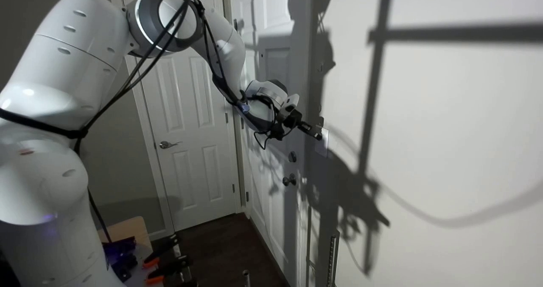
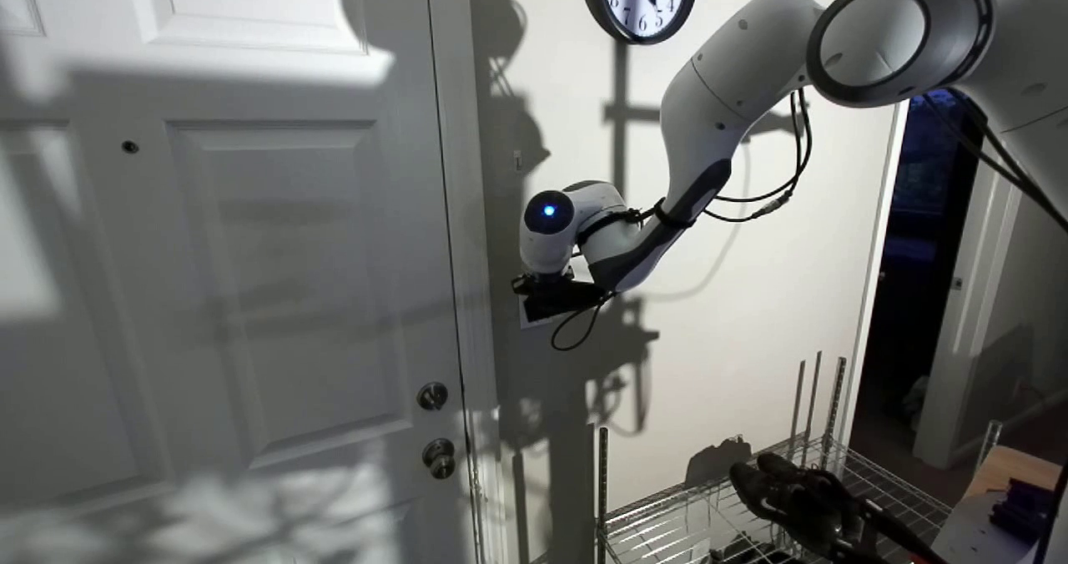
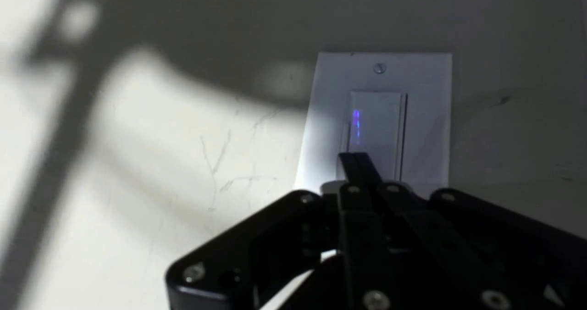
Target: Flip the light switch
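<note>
The light switch point(image 3: 377, 122) is a white paddle with a small blue-violet light strip, set in a white wall plate point(image 3: 426, 117) with a screw at its top. The lower part of the switch is hidden behind my gripper point(image 3: 354, 156), whose two black fingertips are pressed together with nothing between them. The fingertips are in front of the paddle's lower half; I cannot tell whether they touch it. In an exterior view the gripper point(image 1: 317, 135) points at the wall plate point(image 1: 323, 146). In an exterior view the gripper point(image 2: 551, 299) covers most of the plate point(image 2: 534, 324).
A white door with a deadbolt point(image 2: 432, 395) and a knob point(image 2: 438, 458) is beside the switch. A wall clock point(image 2: 641, 1) hangs above. A wire shelf point(image 2: 667, 539) holding dark items stands below. The arm casts dark shadows across the wall.
</note>
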